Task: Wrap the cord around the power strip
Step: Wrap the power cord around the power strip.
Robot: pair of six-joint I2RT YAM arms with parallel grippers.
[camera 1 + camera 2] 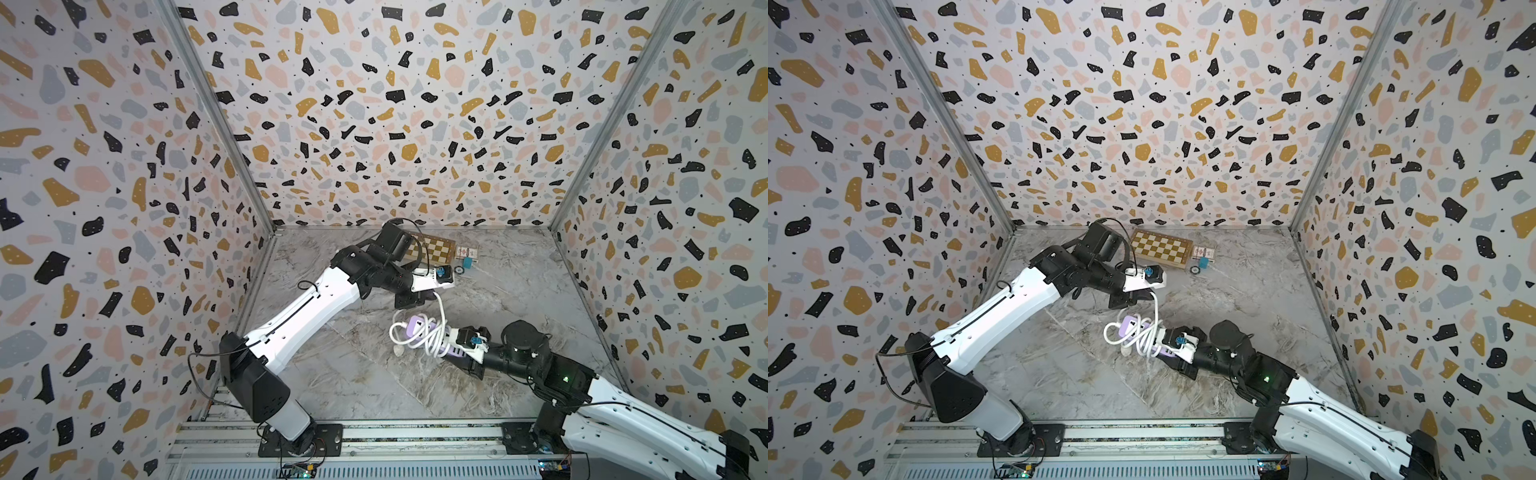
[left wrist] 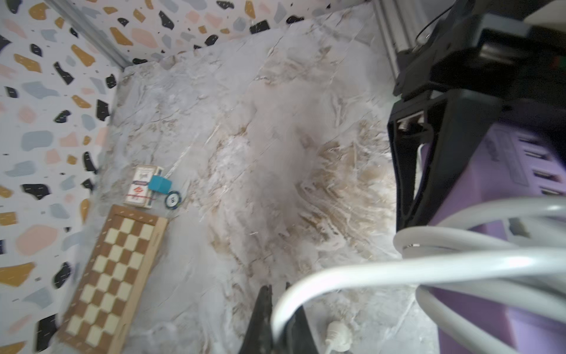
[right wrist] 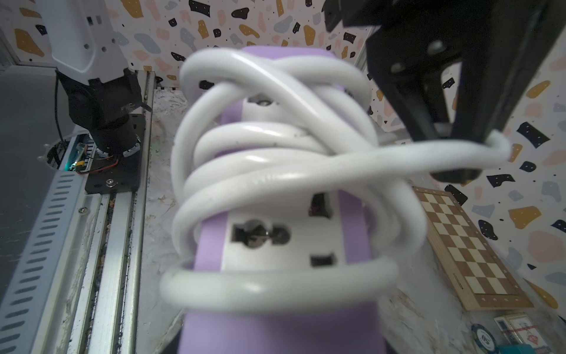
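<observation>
Where the left arm reaches in over the marble bench (image 1: 365, 395), the left gripper (image 1: 430, 296) hangs just beyond the power strip (image 1: 415, 325), on the strip's back-wall side. Its jaws are pinched tight on the cord (image 1: 441, 316). The left wrist view shows the white cable passing between the two black fingers (image 2: 262, 309), and the right wrist view shows the same pinch on the taut strand (image 3: 428, 153). From that grip the cord drops to the strip and joins several loose turns wound around the strip's middle. One loop bulges out past the strip's free end. The plug (image 2: 337, 334) lies on the bench just beside the strip, on the side toward the arm bases. In the right wrist view a white socket (image 3: 275, 239) shows between the coils. The lavender strip lies slantwise near the bench's centre. Its port end is clamped in the right gripper (image 1: 457, 351), which is closed on the bar to the bar's width. Well beyond the strip, against the back wall, sit a chessboard (image 1: 430, 249), a poker chip (image 1: 459, 270), a card box (image 1: 466, 252) and a teal block (image 1: 468, 262).
</observation>
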